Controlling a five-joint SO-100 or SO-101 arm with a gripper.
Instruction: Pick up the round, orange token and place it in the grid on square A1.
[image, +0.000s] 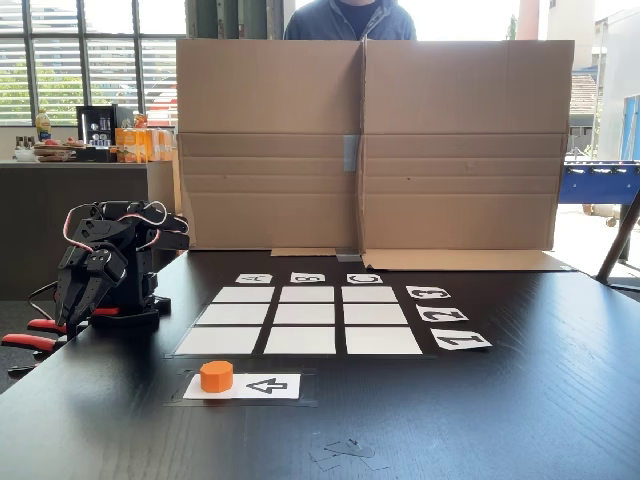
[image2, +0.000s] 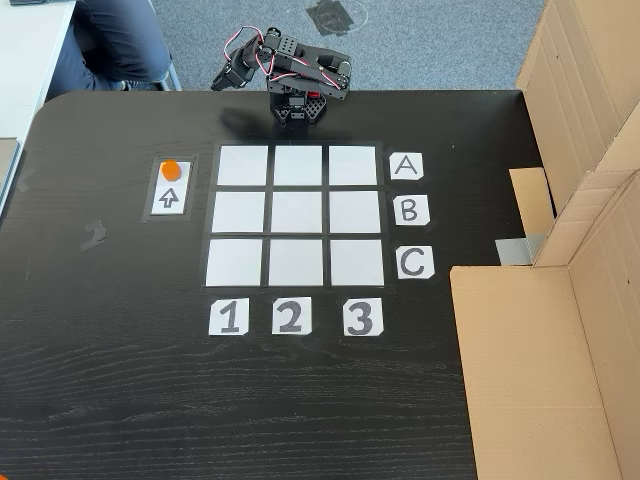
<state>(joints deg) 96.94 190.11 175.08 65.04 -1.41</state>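
One token (image2: 171, 168), short bright-orange cylinder, upper left on arrow card (image2: 169, 197). Nine white cells in grid (image2: 296, 214); six tags. Gripper (image: 76, 308) folded down, jaws perhaps together, cannot tell.

Daylight enters through the windows (image: 90, 60) at ten o'clock and from the overexposed opening at two o'clock in the low fixed view, so the background is washed out. The cardboard screen (image: 370, 140) is backlit and evenly toned. The dark table (image: 520, 420) carries a pale sheen toward three o'clock, and the wood grain reads sharply in the foreground. In the fixed view from above, illumination is soft and even; the table (image2: 300, 400) shows a broad grey reflection at ten o'clock, and the arm (image2: 290, 75) casts a faint shadow. Both pictures are sharp, with no visible edge distortion.
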